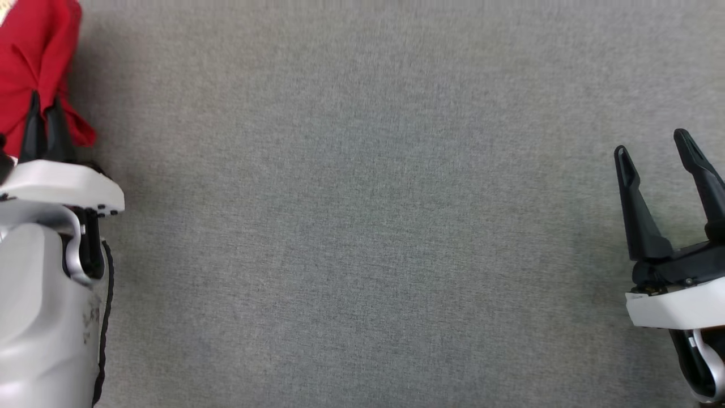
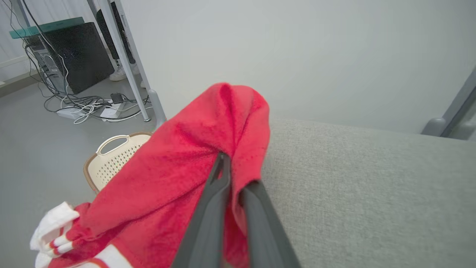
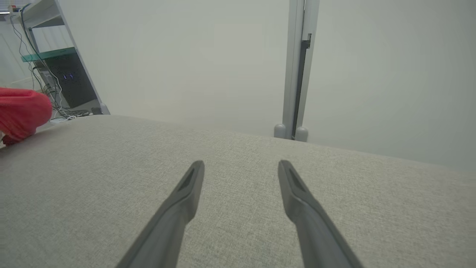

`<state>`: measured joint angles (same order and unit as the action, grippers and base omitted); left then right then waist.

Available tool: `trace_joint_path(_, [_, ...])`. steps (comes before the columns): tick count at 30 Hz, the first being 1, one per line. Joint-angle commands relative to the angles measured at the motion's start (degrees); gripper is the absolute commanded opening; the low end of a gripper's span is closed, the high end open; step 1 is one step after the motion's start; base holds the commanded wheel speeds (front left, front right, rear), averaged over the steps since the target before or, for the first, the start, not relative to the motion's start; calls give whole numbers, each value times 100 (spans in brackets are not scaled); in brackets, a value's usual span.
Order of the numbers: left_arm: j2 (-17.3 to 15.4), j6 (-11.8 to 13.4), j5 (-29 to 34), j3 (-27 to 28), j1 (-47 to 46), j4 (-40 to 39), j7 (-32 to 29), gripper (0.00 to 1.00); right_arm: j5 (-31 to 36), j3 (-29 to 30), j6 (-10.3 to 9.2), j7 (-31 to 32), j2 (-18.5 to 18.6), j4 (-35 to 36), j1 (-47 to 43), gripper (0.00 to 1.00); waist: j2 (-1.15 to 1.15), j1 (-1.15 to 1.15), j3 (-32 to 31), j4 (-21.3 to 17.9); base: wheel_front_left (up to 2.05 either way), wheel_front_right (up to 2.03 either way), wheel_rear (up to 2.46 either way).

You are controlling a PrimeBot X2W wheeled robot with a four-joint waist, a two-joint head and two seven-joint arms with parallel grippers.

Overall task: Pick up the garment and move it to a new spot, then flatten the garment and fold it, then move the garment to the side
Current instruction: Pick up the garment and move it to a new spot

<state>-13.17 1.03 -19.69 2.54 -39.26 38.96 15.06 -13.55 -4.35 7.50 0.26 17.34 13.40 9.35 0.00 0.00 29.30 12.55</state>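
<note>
Left end effector (image 1: 44, 105) clamped on the red garment (image 1: 34, 51)
Right end effector (image 1: 652, 143) gapes over the table (image 1: 362, 226); cream basket (image 2: 111, 158) on the floor (image 2: 37, 149), contents hidden.

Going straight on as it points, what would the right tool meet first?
The right tool looks free to pass over the grey fabric tabletop; past its far edge, likely the pale wall, depth unclear.

This is looking like a lab; a black boxy computer tower (image 2: 83, 56) is sitting far left, tangled cables (image 2: 85, 106) trailing across the grey floor (image 2: 33, 149).
</note>
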Motion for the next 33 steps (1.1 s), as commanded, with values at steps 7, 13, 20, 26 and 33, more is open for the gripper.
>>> trace_joint_path(7, [237, -34, 494, 145, 1189, -1566, 11, 0, -31, -128, -3, -224, -185, -300, -173, 100, 0, 0, -951, -314, 0, 0, 0])
trace_joint_path(13, [473, -18, 705, -183, 2230, -2665, -69, 0, -76, -261, -3, -333, -323, -542, -374, 100, 0, 0, -1512, -681, 0, 0, 0])
trace_joint_path(20, [658, -128, 890, -858, 2995, -3610, -667, 0, -100, -392, -3, -364, -416, -670, -515, 100, 0, 0, -1827, -1269, 0, 0, 0])
trace_joint_path(26, [748, -432, 999, -1530, 2819, -3670, -1046, 0, -130, -525, -3, -399, -338, -693, -378, 100, 0, 0, -1752, -1925, 0, 0, 0])
trace_joint_path(33, [926, -690, 1110, -2555, 2014, -3173, -1141, 0, -226, -499, -3, -580, -503, -778, -266, 100, 0, 0, -1228, -2641, 0, 0, 0])
